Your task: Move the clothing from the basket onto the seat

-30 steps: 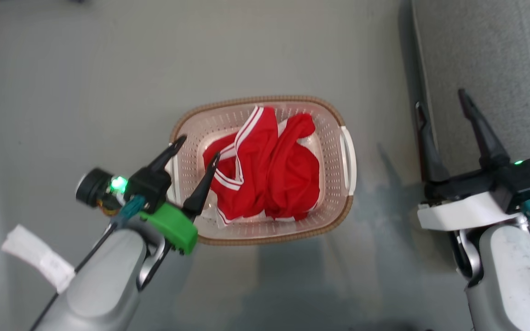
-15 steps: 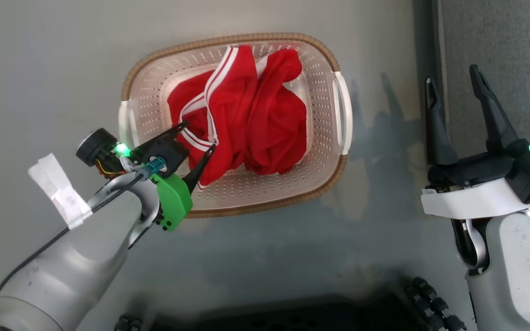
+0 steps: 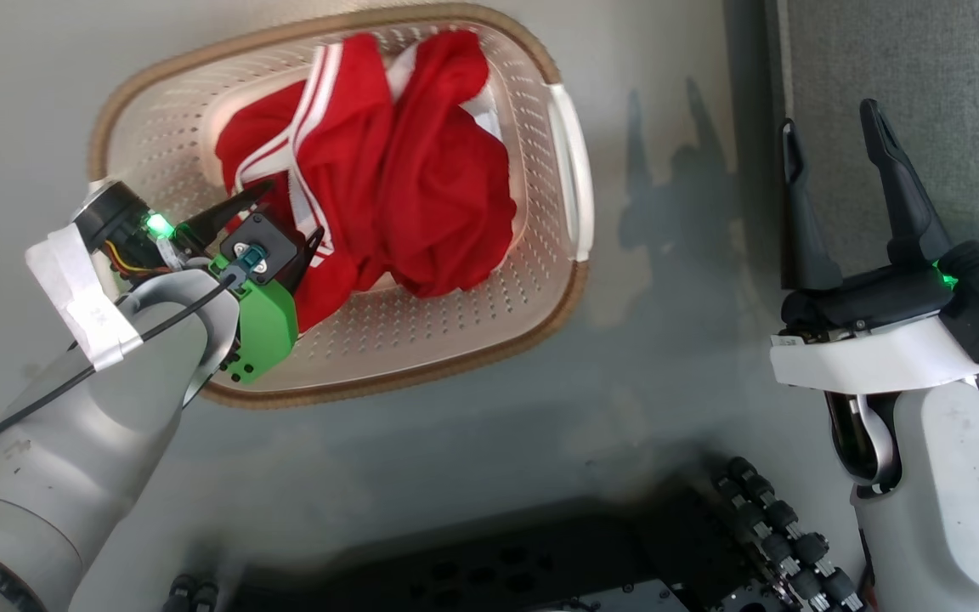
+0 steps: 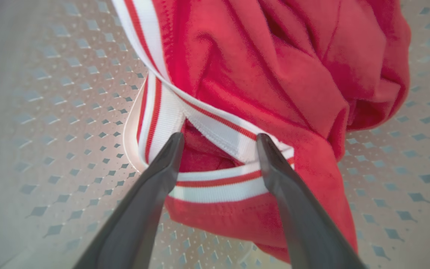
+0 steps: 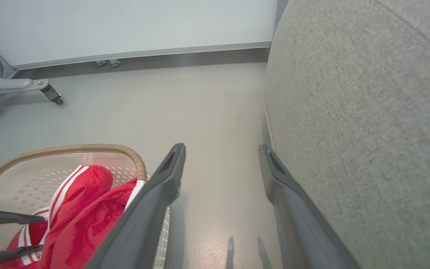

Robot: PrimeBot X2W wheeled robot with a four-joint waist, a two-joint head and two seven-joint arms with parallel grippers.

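Observation:
The clothing (image 3: pixel 404 178), a crumpled red jersey with white stripe trim, lies in the basket (image 3: pixel 421 374), a cream perforated tub with a brown rim, on the floor. My left gripper (image 3: pixel 294 210) reaches into the basket's left side. It is open, and its fingers straddle a fold of striped trim on the clothing (image 4: pixel 274 74) inside the basket. My right gripper (image 3: pixel 828 116) hangs open and empty beside the grey seat (image 3: pixel 923 85). In the right wrist view the right gripper (image 5: pixel 221 148) hovers over bare floor between the basket (image 5: pixel 88 148) and the seat (image 5: pixel 368 112).
Grey floor lies all around the basket. My dark base (image 3: pixel 540 561) fills the bottom of the head view. A wheeled metal leg (image 5: pixel 21 84) stands by the far wall at the left. The seat's edge runs close along my right gripper.
The head camera has tilted, so the basket sits higher and further left in the picture. My left gripper has dropped into the basket onto the striped trim. The right gripper stays open.

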